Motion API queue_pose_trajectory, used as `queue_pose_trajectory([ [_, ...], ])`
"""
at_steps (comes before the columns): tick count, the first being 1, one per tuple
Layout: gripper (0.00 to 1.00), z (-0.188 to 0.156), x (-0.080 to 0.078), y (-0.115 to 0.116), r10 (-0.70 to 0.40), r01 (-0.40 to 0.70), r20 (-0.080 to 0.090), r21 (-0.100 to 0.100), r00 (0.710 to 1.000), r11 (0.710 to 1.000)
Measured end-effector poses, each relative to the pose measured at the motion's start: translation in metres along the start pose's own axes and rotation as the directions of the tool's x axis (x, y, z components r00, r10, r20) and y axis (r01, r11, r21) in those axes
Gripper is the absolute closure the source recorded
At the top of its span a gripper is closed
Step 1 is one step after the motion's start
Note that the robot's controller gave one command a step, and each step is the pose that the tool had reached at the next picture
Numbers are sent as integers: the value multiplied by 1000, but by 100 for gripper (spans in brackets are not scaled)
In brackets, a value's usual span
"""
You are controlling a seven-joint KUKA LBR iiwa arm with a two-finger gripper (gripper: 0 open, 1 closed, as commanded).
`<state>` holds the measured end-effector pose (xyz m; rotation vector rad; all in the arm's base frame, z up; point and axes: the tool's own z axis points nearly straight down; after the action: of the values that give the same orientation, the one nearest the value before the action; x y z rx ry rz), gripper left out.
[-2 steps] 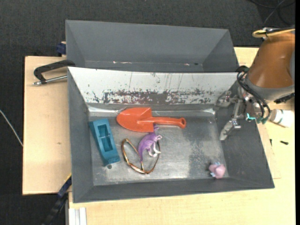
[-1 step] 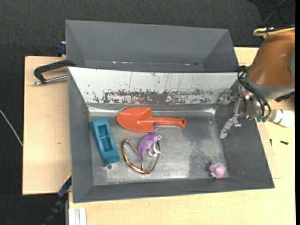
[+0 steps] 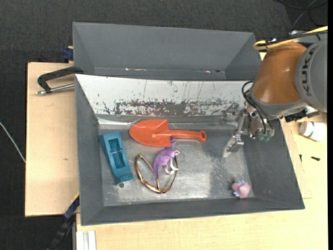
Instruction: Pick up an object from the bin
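My gripper (image 3: 232, 144) hangs at the right side of the bin, above the bare floor, with nothing seen between its fingers. An orange toy shovel (image 3: 162, 134) lies to its left at the back middle, handle pointing toward the gripper. A small pink toy (image 3: 241, 189) sits near the front right corner, below the gripper. A purple toy figure (image 3: 166, 160) lies in the middle of the floor, resting on a brown wire loop (image 3: 148, 177).
A blue rectangular block (image 3: 115, 157) lies along the left side of the bin floor. The arm with its orange cover enters over the bin's right rim. Bare floor stretches between the shovel handle and the pink toy.
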<state>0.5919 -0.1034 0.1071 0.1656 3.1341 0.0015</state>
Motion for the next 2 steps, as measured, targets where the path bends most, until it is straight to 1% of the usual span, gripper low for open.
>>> queue_pose_trajectory([
  [1,0,17,5,34,19,-19,-5,-2,1000,1000],
  [2,0,25,10,80,168,-168,-1,1,986,986],
])
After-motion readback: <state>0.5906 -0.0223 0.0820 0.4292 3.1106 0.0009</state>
